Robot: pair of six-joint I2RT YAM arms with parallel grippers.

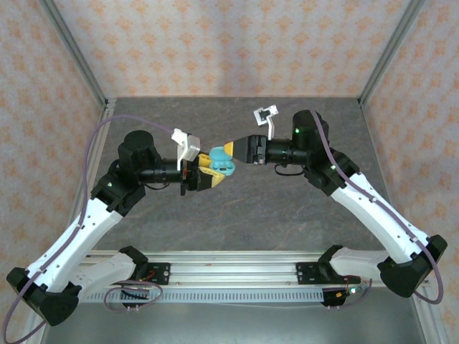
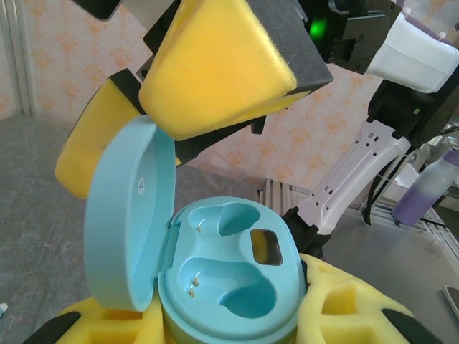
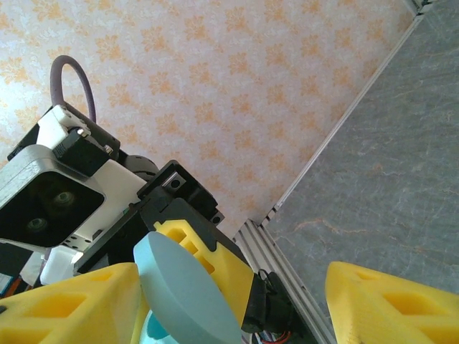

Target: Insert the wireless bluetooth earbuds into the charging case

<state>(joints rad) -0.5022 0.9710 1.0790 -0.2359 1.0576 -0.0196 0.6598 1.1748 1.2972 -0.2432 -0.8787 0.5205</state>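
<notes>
My left gripper (image 1: pixel 206 175) is shut on the base of a teal oval charging case (image 1: pixel 221 162) and holds it above the middle of the table. In the left wrist view the case (image 2: pixel 229 279) stands open, its lid (image 2: pixel 129 215) swung up to the left, and both wells are bare. My right gripper (image 1: pixel 238 153) is open and faces the case from the right. Its yellow foam fingers (image 2: pixel 215 64) hang just above and behind the lid. From the right wrist, the lid (image 3: pixel 186 294) sits between the spread pads (image 3: pixel 72 304). A bit of one earbud shows on the table at the left edge of the left wrist view.
Grey table (image 1: pixel 287 215) walled by patterned panels, with metal corner posts (image 1: pixel 79 64) at the back. An aluminium rail (image 1: pixel 229 276) runs along the near edge. A purple bottle (image 2: pixel 430 193) stands off the table behind the right arm.
</notes>
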